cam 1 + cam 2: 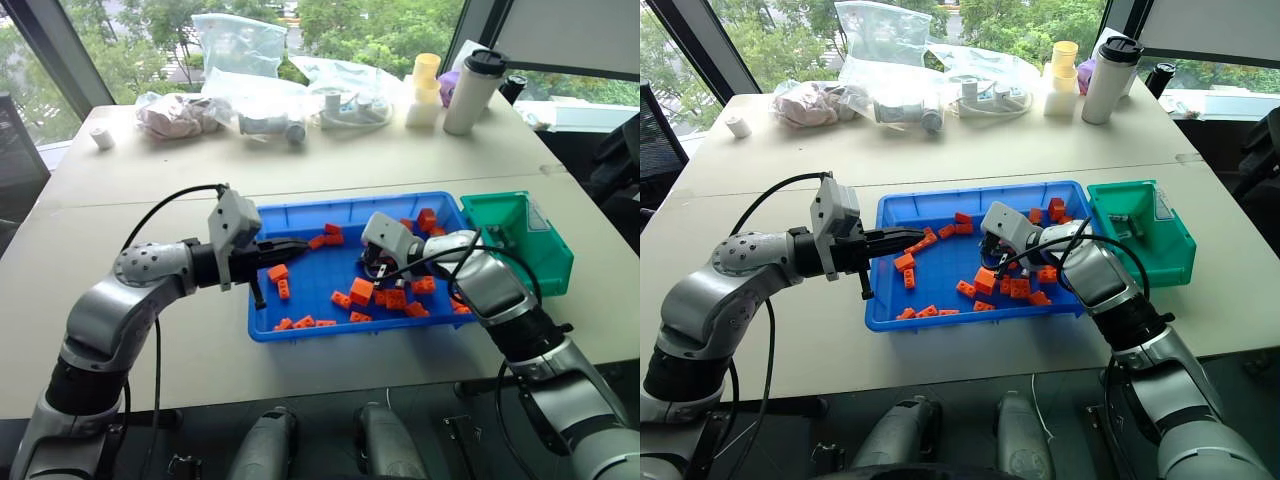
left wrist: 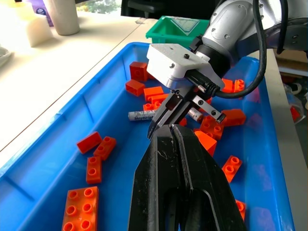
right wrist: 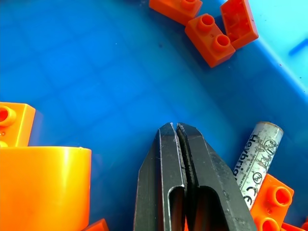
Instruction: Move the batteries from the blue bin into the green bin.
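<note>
From the head we see the blue bin of orange bricks; the green bin touches its far-right end. Our right gripper reaches inside the blue bin.

The left wrist shows our left gripper pinched together, empty, a battery lying on the blue bin's floor.

The right wrist shows our right fingers clamped on nothing, a battery just beside them in the blue bin.

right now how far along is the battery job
Done: a grey piece, possibly a battery, lies in the green bin. In hand: nothing. The right gripper is shut empty in the blue bin, with a battery lying just beside it. Left: at least that battery, among the orange bricks. The left gripper is shut too, holding nothing.
</note>
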Tool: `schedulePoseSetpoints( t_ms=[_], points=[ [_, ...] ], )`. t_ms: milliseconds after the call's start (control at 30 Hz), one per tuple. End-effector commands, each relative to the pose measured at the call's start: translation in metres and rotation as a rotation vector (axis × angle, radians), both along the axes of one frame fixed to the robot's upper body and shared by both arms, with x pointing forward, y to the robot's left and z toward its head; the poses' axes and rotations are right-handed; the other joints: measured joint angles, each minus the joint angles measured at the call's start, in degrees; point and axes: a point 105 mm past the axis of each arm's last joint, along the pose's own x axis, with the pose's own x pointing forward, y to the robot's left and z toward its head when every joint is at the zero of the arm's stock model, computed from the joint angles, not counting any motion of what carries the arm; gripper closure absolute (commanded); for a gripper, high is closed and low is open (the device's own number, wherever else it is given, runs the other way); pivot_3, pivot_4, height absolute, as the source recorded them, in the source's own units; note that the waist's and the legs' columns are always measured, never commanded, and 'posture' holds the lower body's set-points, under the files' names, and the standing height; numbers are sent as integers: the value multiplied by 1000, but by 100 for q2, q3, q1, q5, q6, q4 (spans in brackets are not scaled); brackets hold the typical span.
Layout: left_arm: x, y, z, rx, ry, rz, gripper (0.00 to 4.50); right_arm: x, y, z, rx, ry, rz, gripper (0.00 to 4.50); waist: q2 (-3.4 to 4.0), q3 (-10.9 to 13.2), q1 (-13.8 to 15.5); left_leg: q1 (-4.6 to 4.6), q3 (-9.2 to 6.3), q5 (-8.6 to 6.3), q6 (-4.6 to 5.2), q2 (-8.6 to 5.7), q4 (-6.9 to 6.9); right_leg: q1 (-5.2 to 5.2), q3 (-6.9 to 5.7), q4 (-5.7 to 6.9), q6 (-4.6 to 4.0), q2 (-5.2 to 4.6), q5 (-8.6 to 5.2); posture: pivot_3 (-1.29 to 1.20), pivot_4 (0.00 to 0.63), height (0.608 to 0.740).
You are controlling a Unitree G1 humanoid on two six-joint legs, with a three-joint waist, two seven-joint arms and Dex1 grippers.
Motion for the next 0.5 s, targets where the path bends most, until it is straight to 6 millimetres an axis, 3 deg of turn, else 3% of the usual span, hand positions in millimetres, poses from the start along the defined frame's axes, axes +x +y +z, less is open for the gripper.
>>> schedulePoseSetpoints(
  t_ms=[33, 100, 267, 500],
  points=[
    [-2, -1, 8, -4, -45, -6, 4500, 8, 7, 31, 84, -61, -1, 4227, 0, 0, -3, 0, 0, 0, 0, 0, 0, 0, 0, 0, 0, 0, 0, 0, 150, 740],
    [-1, -2, 8, -4, -46, -6, 4500, 12, 8, 41, 114, -69, -17, 3655, 0, 0, -7, 0, 0, 0, 0, 0, 0, -1, 0, 0, 0, 0, 0, 0, 150, 740],
    [-1, -2, 8, -6, -47, -6, 4500, 20, 7, 54, 148, -71, -71, 1182, 0, 0, 0, 0, 0, 0, 0, 0, -1, -1, 0, 0, 0, 0, 0, 0, 150, 740],
    [0, -2, 8, -6, -52, 1, 4500, 22, 3, 39, 119, -2, -128, 1182, 0, 0, -1, -1, 0, 0, 0, 0, -1, -1, 0, 1, 0, -1, 0, 0, 150, 740]
  ],
)
